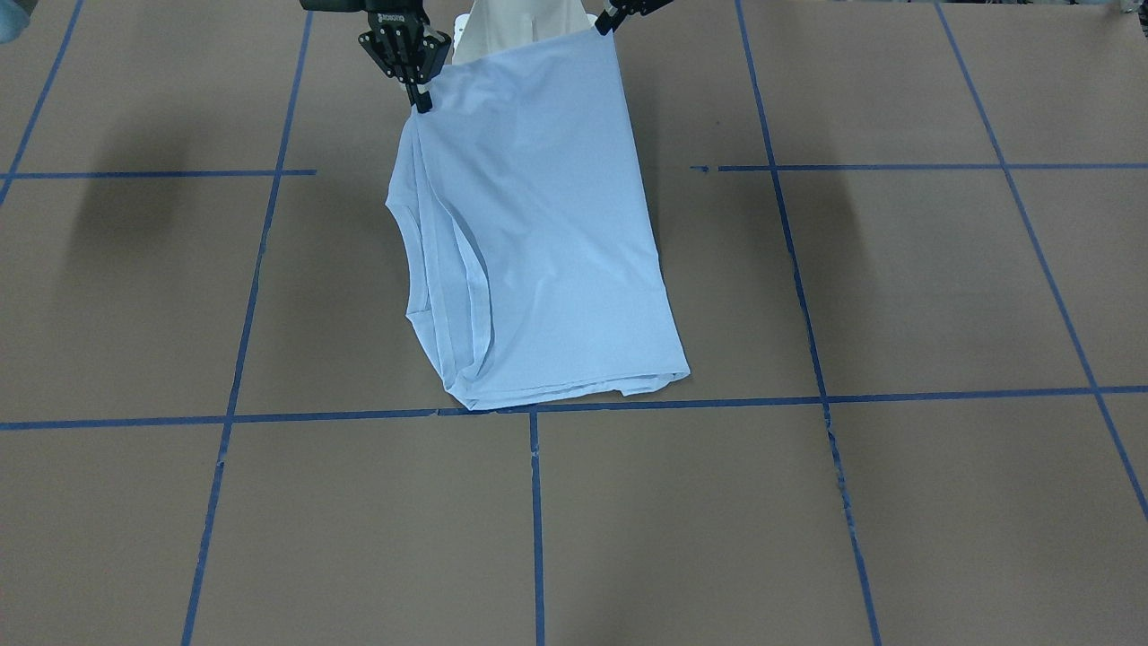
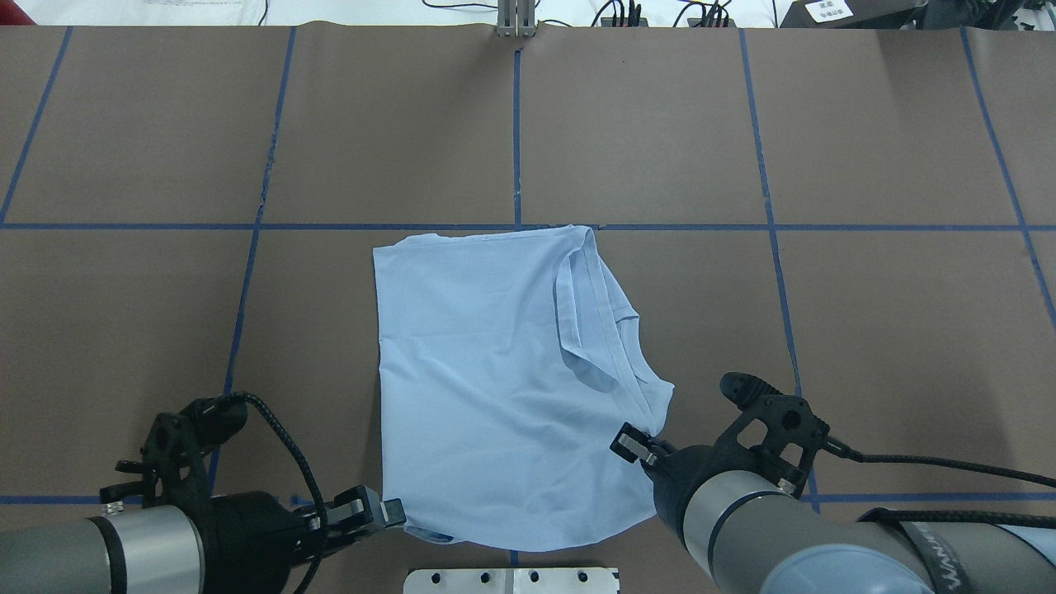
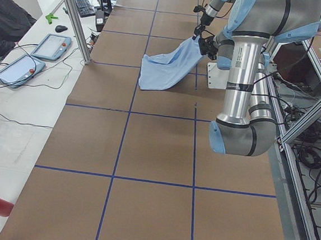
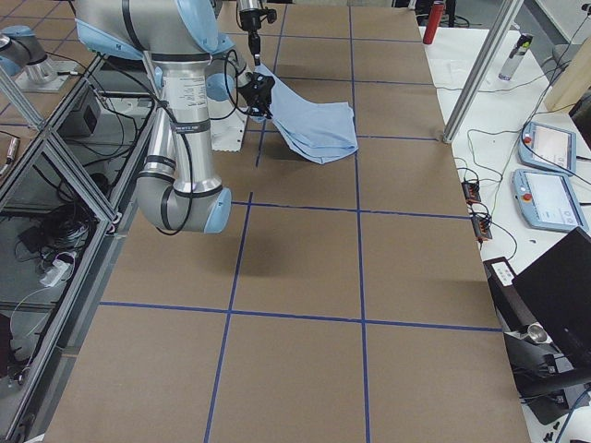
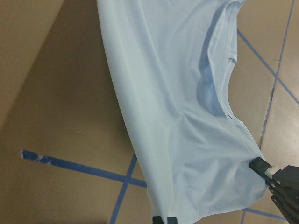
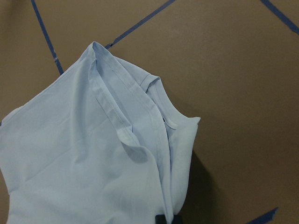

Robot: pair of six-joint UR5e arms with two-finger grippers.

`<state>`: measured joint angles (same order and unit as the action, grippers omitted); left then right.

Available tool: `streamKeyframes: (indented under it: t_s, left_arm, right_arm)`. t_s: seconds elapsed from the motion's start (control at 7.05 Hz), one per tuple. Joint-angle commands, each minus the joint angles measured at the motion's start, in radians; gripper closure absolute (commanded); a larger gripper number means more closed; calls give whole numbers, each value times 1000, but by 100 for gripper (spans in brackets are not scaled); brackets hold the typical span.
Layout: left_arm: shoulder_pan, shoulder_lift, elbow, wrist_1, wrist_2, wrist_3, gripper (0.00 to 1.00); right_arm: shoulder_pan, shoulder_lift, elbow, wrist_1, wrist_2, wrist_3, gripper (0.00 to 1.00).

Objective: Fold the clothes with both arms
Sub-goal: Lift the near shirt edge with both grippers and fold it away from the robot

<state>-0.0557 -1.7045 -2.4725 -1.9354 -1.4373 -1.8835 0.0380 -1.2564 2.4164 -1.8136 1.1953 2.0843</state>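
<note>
The light blue T-shirt (image 2: 478,371) is folded over itself. Its far edge rests on the brown table by a blue tape line, and its near edge is lifted toward the robot. My left gripper (image 2: 396,513) is shut on the near left corner; it also shows in the front-facing view (image 1: 603,27). My right gripper (image 2: 639,450) is shut on the near right corner by the hemmed folds, and shows in the front-facing view (image 1: 420,100). The shirt shows in both wrist views (image 5: 168,93) (image 6: 84,163). The chest print and neck label are hidden.
The white base plate (image 2: 511,580) lies just behind the lifted edge. Blue tape lines (image 1: 534,502) grid the brown table. A side bench with tablets (image 3: 51,46) and a metal post (image 3: 74,17) stands beyond the table's far edge, with cables (image 2: 627,12) there.
</note>
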Motion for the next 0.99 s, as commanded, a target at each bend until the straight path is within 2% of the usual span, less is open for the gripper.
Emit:
streamKeyframes:
  t_s: [0.0, 0.28, 0.57, 0.85]
  left_arm:
    - [-10, -9, -48, 91, -43, 0, 100]
    - [-13, -15, -14, 110, -43, 12, 100]
    - [-67, -79, 50, 115, -43, 96, 100]
    - [-142, -84, 70, 116, -46, 170, 100]
  right_arm:
    - [-15, 50, 14, -79, 0, 16, 100]
    - [66, 136, -135, -70, 1, -3, 100]
    - [153, 184, -210, -64, 13, -67, 100]
    - [239, 210, -351, 85, 58, -108, 100]
